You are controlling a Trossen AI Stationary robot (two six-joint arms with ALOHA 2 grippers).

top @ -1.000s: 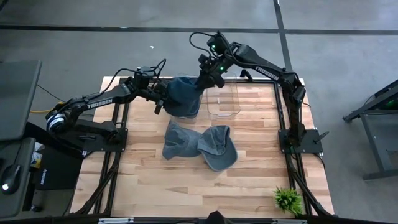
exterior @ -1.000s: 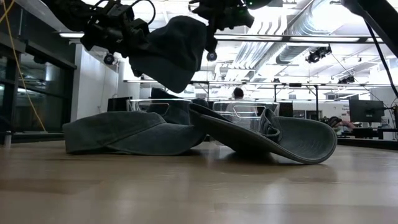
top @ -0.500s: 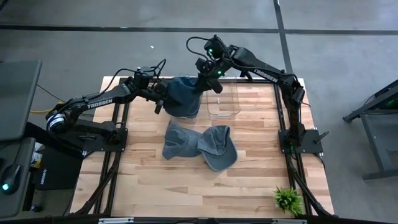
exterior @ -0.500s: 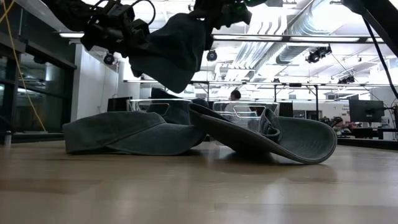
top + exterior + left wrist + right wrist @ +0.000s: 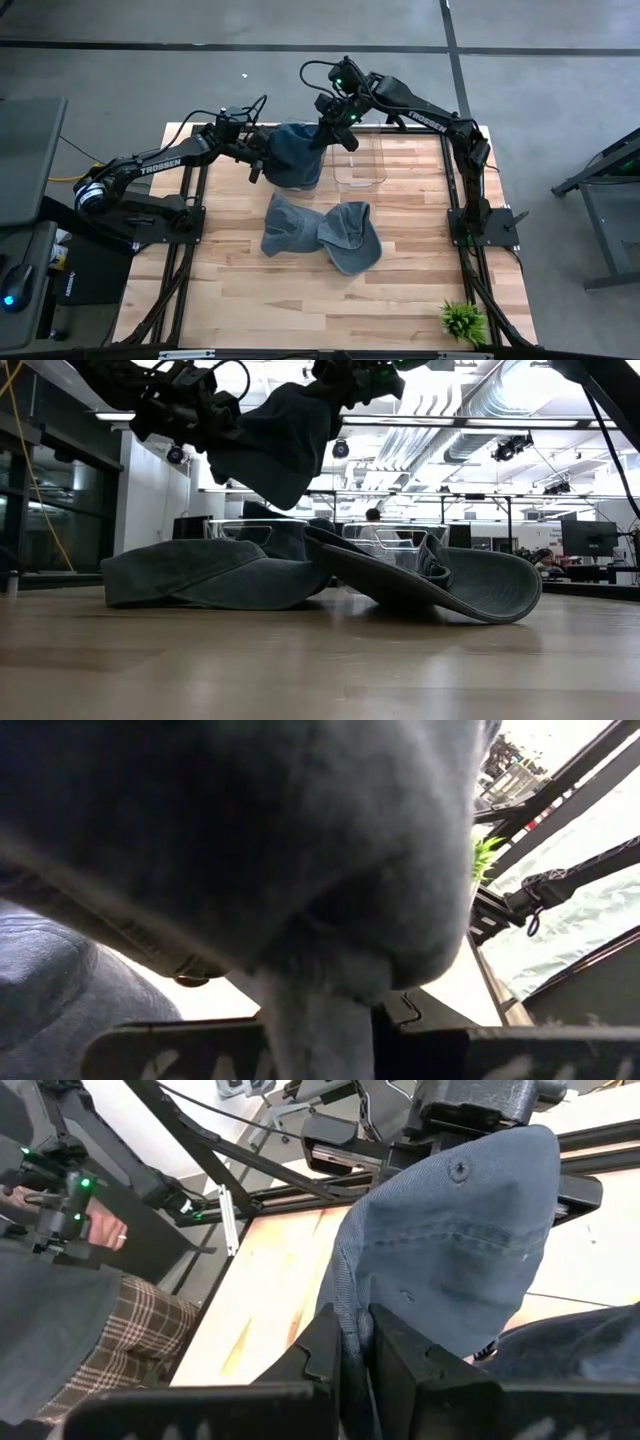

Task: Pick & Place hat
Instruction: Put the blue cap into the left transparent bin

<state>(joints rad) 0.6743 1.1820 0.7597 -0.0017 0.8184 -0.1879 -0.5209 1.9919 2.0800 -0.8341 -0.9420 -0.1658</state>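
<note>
A blue denim hat [image 5: 296,155] hangs in the air over the table's far middle, held between both grippers. My left gripper [image 5: 259,160] is shut on its left side and my right gripper [image 5: 324,137] is shut on its right side. In the low view the hat [image 5: 275,445] sags between the left gripper [image 5: 205,420] and the right gripper [image 5: 345,385]. Two more blue hats [image 5: 288,228] [image 5: 350,236] lie on the table below, brims overlapping. My left gripper pinches a fold of the hat's cloth [image 5: 312,1020] between its two fingers, coming level from the table's left. The hat fills its wrist view and hangs clear of the table. My right gripper pinches the hat's edge [image 5: 352,1330] between its two fingers [image 5: 322,1342], coming from the table's far right and slanting down. The crown with its top button [image 5: 460,1168] bulges away from the fingers, clear of the table.
A clear plastic box [image 5: 360,162] stands on the table just right of the held hat. A small green plant [image 5: 462,320] sits at the near right corner. In the right wrist view a person in plaid trousers [image 5: 110,1340] stands beyond the table's edge.
My right gripper has hardly moved, only turned a little at the held hat, and has shut on its right edge. The hat stays lifted in my left gripper, its right side drawn up slightly.
</note>
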